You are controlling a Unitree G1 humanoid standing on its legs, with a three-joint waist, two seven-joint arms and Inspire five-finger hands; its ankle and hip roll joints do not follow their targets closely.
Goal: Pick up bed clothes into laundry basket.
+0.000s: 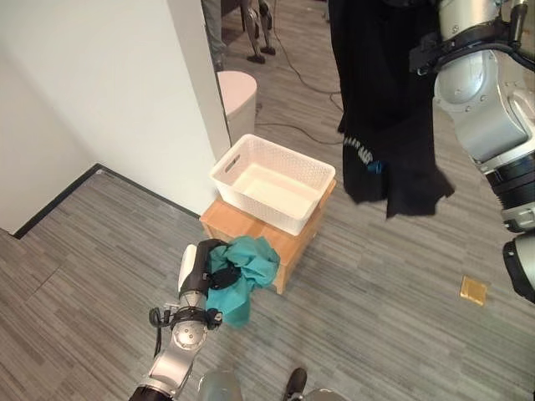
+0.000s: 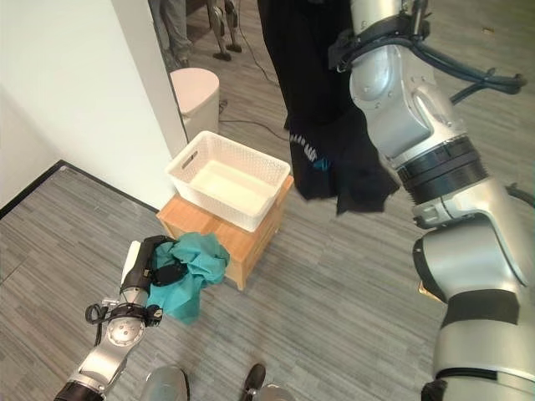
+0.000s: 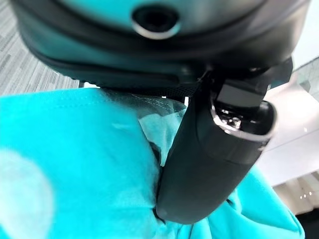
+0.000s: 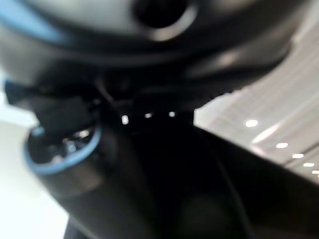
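Note:
A white laundry basket [image 1: 251,203] stands empty on a low wooden box [image 1: 292,249] by the wall corner. My left hand [image 1: 199,266] is low beside the box's near-left corner, shut on a bunched teal garment [image 1: 253,264] that hangs against the box. In the left wrist view the thumb [image 3: 209,159] presses into the teal cloth [image 3: 75,174]. My right arm is raised high, and a long black garment [image 1: 384,109] hangs from it, above and right of the basket. In the right wrist view my right hand [image 4: 79,164] is curled on dark cloth.
A white wall [image 1: 125,100] ends in a corner just behind the basket. A round white bin [image 1: 238,98] stands past it. A small yellow-brown square [image 1: 473,291] lies on the grey plank floor at right. A person's legs [image 1: 215,38] show at the top.

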